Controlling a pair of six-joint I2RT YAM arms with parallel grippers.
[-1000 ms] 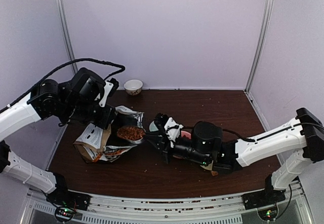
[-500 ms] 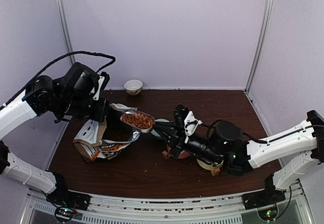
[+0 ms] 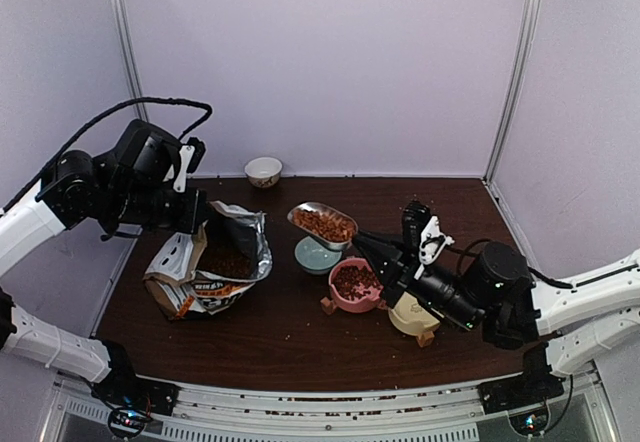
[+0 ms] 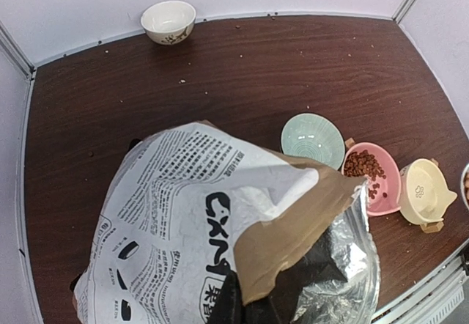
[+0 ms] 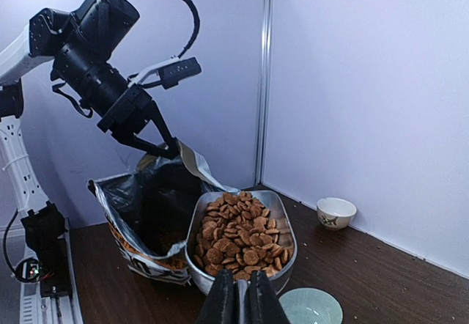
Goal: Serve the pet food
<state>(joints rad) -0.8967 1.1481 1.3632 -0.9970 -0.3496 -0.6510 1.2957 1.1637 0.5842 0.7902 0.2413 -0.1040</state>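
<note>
Right gripper (image 5: pixel 236 295) is clenched on the metal scoop (image 5: pixel 196 269) handle, level so the heaped kibble (image 5: pixel 242 240) does not spill, above the green bowl (image 3: pixel 316 257), at 10 o'clock of the part-filled pink bowl (image 3: pixel 337 300). Left gripper (image 5: pixel 163 142) pinches the bag (image 4: pixel 190 214) rim at 9 o'clock, holding the mouth open.

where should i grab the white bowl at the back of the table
Take the white bowl by its rim from above, one finger inside and one outside. It stands upright, mouth up, and its rounded sides would likely slip in a side pinch. Use the near rim: the back wall is close behind.
</note>
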